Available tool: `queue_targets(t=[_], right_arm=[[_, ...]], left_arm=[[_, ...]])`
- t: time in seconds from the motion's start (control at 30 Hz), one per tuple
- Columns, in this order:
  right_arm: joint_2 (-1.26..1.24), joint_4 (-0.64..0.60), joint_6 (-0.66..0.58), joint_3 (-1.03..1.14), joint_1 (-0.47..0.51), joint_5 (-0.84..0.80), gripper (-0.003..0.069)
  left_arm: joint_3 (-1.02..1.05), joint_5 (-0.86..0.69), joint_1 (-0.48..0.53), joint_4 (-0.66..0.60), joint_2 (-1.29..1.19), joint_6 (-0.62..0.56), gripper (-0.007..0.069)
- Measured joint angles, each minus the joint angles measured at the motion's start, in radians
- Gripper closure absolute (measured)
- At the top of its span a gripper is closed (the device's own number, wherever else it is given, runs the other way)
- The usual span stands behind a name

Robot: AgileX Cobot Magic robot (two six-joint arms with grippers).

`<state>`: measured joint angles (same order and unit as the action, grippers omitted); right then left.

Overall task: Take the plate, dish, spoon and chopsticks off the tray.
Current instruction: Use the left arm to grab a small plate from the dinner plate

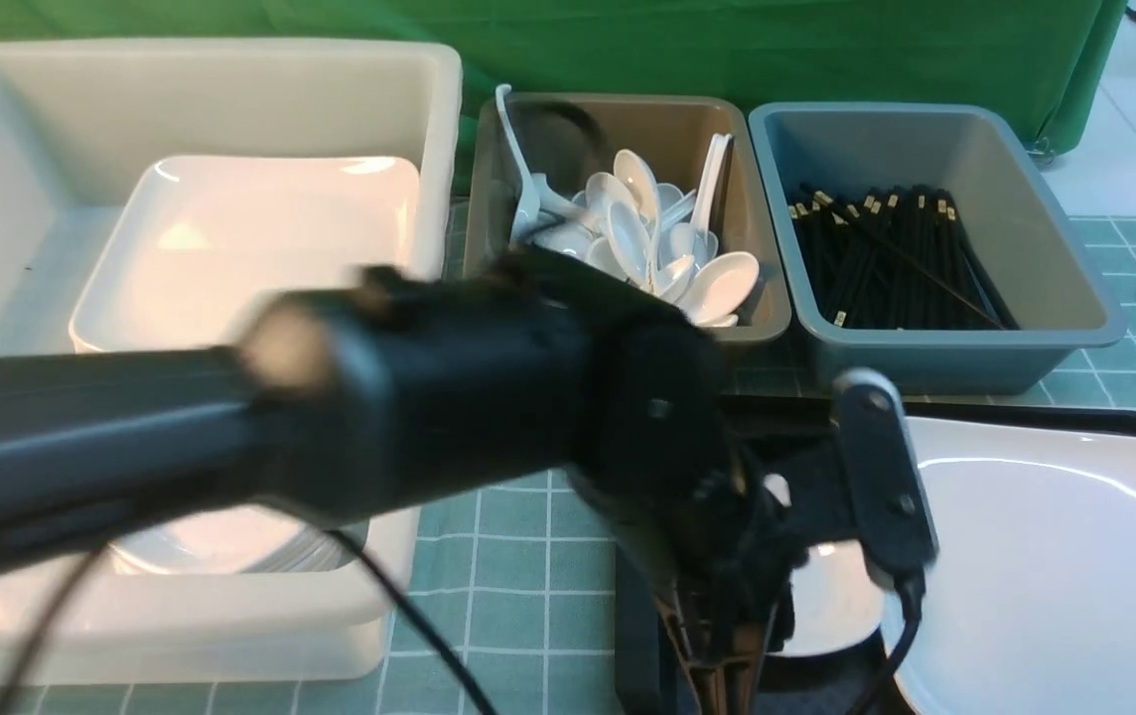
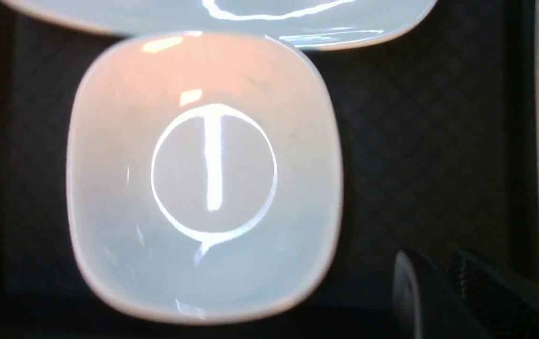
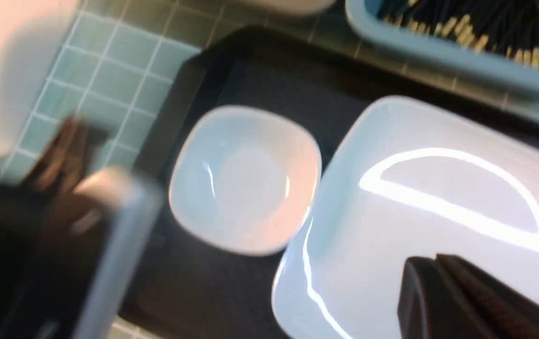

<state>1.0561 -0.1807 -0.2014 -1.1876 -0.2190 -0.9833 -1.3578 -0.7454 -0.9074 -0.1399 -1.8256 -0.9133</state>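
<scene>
Reaching in from 9 o'clock with the left arm [image 1: 230,437], wrist bent down, left hand [image 1: 712,650] poised over the tray beside the dish; cannot tell its opening or any grip. Right hand [image 3: 467,301] above the plate [image 1: 1055,566], two fingers in sight, opening unclear. Dish and plate touching on the black tray [image 3: 260,70], dish at the plate's 9 o'clock. On the counter [image 1: 528,556] at 12 o'clock: brown bin [image 1: 628,99] of white spoons [image 1: 647,238], grey bin [image 1: 965,362] of black chopsticks [image 1: 896,258]; at 9 o'clock, white tub [image 1: 429,99] of stacked crockery [image 1: 260,238].
</scene>
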Motion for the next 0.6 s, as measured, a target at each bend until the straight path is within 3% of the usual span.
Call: queue_targets(t=[0.1,0.13,0.3,0.47,0.6], right_arm=[[-0.099,0.008,0.0,0.106,-0.001,0.036,0.0605],[-0.169,0.011,0.001,0.163,-0.001,0.042,0.0603],[-0.265,0.011,0.001,0.24,-0.001,0.029,0.0594],[-0.276,0.011,-0.001,0.257,-0.001,0.012,0.0591],[-0.277,0.011,-0.003,0.263,-0.001,-0.004,0.0583]], left_arm=[[-0.012,0.018,0.0,-0.001,-0.045,-0.077,0.0456],[-0.013,0.044,0.0,0.004,-0.078,-0.114,0.0386],[-0.013,0.119,0.0,0.082,-0.132,-0.135,0.0218],[-0.013,0.174,0.0,0.133,-0.167,-0.135,0.0183],[-0.017,0.19,0.0,0.161,-0.201,-0.135,0.0229]])
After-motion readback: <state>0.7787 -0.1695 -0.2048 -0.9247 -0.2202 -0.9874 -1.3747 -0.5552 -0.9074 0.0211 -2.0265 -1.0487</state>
